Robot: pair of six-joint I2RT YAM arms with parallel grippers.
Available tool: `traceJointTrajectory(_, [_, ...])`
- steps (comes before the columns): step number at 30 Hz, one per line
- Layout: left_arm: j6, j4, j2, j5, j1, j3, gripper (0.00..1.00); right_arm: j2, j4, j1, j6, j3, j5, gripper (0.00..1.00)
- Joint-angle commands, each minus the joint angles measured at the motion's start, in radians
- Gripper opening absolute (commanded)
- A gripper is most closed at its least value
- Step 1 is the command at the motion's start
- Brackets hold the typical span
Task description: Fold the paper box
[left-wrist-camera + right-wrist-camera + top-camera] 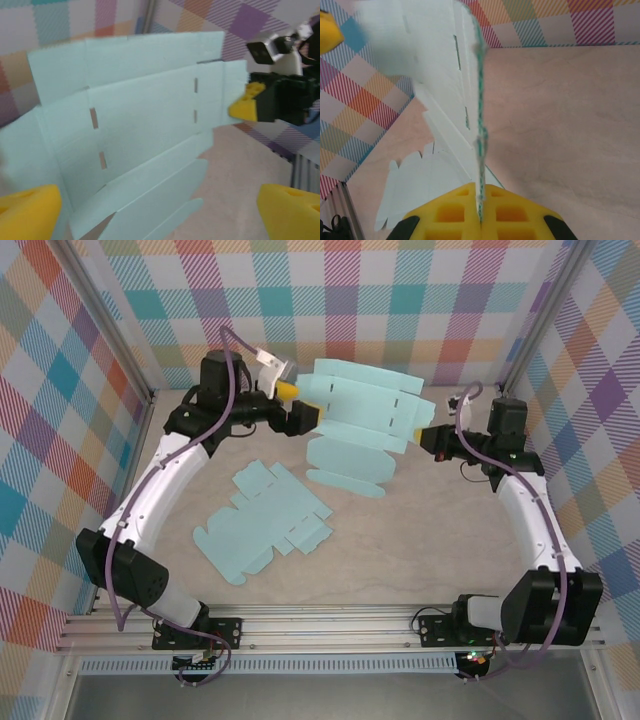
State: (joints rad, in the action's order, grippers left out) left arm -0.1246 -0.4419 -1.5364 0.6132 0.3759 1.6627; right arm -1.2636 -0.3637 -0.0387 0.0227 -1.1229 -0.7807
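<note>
Paper box blank (365,405) hangs unfolded above the table (430,550), its right edge pinched by the right gripper (428,436). The left gripper (298,403) stands spread at its left edge. A second blank (262,520) lies flat on the table.

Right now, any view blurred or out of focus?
Top external: sharp, evenly lit, lifted paper sheet crisp. Left wrist: sheet fairly clear, yellow tips of the left gripper out of focus in the bottom corners. Right wrist: sheet edge sharp at the right gripper, upper part smeared and washed out.

Robot lab cell: plaid walls (420,290), aluminium frame (330,625), 2 bolted arm bases (200,628).
</note>
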Motion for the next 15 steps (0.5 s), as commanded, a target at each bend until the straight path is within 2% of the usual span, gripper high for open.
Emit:
traceJointTrajectory(1, [-0.073,0.009,0.021,-0.146,-0.021,0.105,1.0,0.026,-0.099,0.024,-0.101,-0.068,0.009,0.0])
traceJointTrajectory(7, [-0.266,-0.18,-0.111,-0.11,-0.07,0.392,1.0,0.034,-0.184,0.055,-0.189,-0.125,-0.005,0.0])
traceJointTrajectory(11, [-0.311,-0.24,-0.237,0.005,-0.121,0.569,1.0,0.047,-0.224,0.075,-0.224,-0.162,-0.025,0.0])
traceJointTrajectory(15, [-0.332,-0.232,-0.342,0.123,-0.148,0.698,1.0,0.051,-0.303,0.102,-0.267,-0.221,-0.037,0.0])
